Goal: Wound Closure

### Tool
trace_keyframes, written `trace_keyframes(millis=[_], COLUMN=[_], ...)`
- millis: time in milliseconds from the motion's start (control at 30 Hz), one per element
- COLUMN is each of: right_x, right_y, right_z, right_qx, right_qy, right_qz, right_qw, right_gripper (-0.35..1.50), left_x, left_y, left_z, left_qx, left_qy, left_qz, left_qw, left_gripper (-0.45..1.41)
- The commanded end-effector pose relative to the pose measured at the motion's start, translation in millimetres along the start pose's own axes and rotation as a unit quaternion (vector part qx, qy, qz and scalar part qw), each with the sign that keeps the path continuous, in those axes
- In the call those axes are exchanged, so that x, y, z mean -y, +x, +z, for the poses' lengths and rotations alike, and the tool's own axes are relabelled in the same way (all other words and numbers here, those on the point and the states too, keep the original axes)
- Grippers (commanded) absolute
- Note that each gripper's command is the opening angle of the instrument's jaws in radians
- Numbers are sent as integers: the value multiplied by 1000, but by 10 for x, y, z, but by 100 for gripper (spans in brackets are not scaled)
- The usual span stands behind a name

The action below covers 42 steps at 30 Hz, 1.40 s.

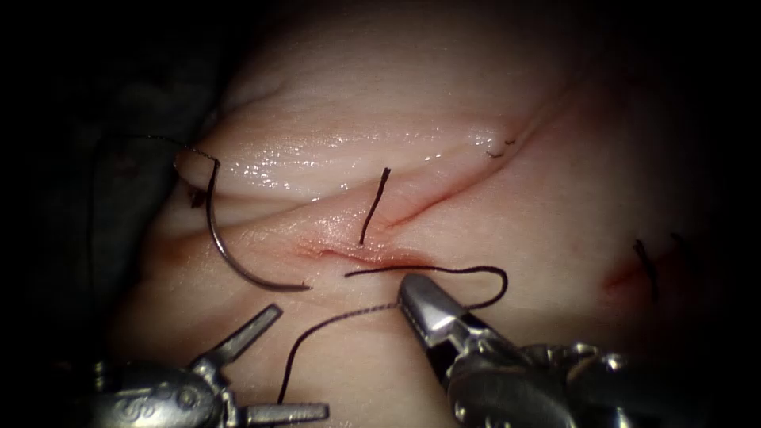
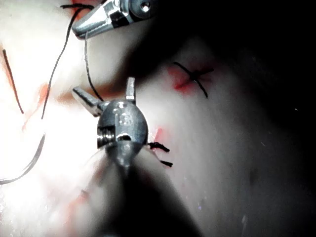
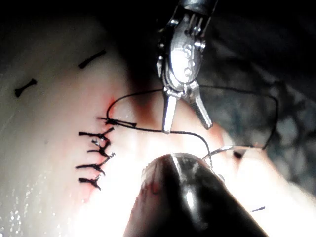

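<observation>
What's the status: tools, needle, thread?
Left tool open, empty. Right tool shut on thread. Needle lies free on tissue, left of the cut, unheld.

Curved needle (image 1: 230,254) lying free on tissue (image 1: 333,103) left of cut (image 1: 372,255); dark thread (image 1: 444,273) looping beside cut, stitch crossing it
</observation>
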Motion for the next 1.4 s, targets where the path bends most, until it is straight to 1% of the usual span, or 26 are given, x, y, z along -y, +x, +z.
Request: trace_keyframes(millis=[33, 167, 233, 400, 467, 567, 600, 633, 700, 833, 867, 933, 967, 1000, 1033, 1067, 1133, 1167, 1267, 1300, 1333, 1367, 1400], right_x=[2, 0, 1, 1, 1, 1, 1, 1, 1, 1, 1, 1, 1, 1, 2, 2, 3, 3, 5, 5, 5, 6, 6], right_y=[1, -3, -3, -5, -6, -6, -6, -6, -6, -6, -6, -6, -6, -6, -7, -7, -8, -8, -9, -9, -9, -9, -9], right_z=[6, 6, 5, 3, 3, 2, 2, 2, 1, 1, 1, 1, 1, 0, 0, 0, -2, -2, -6, -7, -9, -12, -12], right_qx=[-1, -3, -4, -5, -5, -5, -5, -5, -5, -6, -6, -6, -6, -6, -6, -6, -7, -7, -16, -23, -32, -36, -36], right_qy=[-1, -2, -2, -2, -3, -3, -3, -3, -3, -4, -4, -4, -4, -4, -4, -4, -4, -4, -2, 0, 5, 10, 10], right_qz=[2, 2, 2, 2, 2, 2, 2, 2, 2, 2, 2, 2, 2, -1, -1, -2, 4, 6, 35, 50, 73, 113, 113], right_qw=[1000, 1000, 1000, 1000, 1000, 1000, 1000, 1000, 1000, 1000, 1000, 1000, 1000, 1000, 1000, 1000, 1000, 1000, 999, 998, 997, 993, 993], right_gripper=[-35, -35, -35, -35, -35, -35, -35, -35, -35, -35, -35, -35, -35, -35, -35, -35, -35, -35, -35, -32, 36, 98, 98], left_x=[-6, -8, -6, -3, -3, -5, -5, -5, -4, -2, -1, 1, 1, 2, 2, 3, 5, 7, 12, 15, 17, 22, 22], left_y=[-9, -23, -28, -31, -33, -36, -38, -38, -42, -50, -53, -57, -58, -59, -60, -59, -56, -53, -45, -41, -38, -31, -31], left_z=[7, 11, 13, 14, 15, 19, 21, 21, 23, 28, 29, 32, 32, 32, 31, 28, 23, 19, 8, 3, -1, -10, -10], left_qx=[6, 22, 21, 21, 20, 14, 12, 12, 9, 11, 12, 9, 9, 8, 8, 8, 8, 6, -16, -26, -33, -46, -46], left_qy=[-2, -7, -9, -9, -14, -26, -30, -30, -34, -42, -44, -50, -51, -52, -53, -56, -63, -65, -62, -56, -49, -40, -40], left_qz=[3, 8, 5, 0, -6, -10, -12, -12, -17, -24, -28, -32, -34, -34, -33, -34, -38, -27, -8, -8, -8, -4, -4], left_qw=[1000, 1000, 1000, 1000, 1000, 1000, 999, 999, 999, 999, 999, 998, 998, 998, 998, 998, 997, 997, 998, 998, 998, 998, 998], left_gripper=[86, 88, 78, 74, 68, 44, 19, 19, 12, 12, 15, 15, 9, -3, -20, -45, -45, -45, -45, -45, -45, -45, -45])
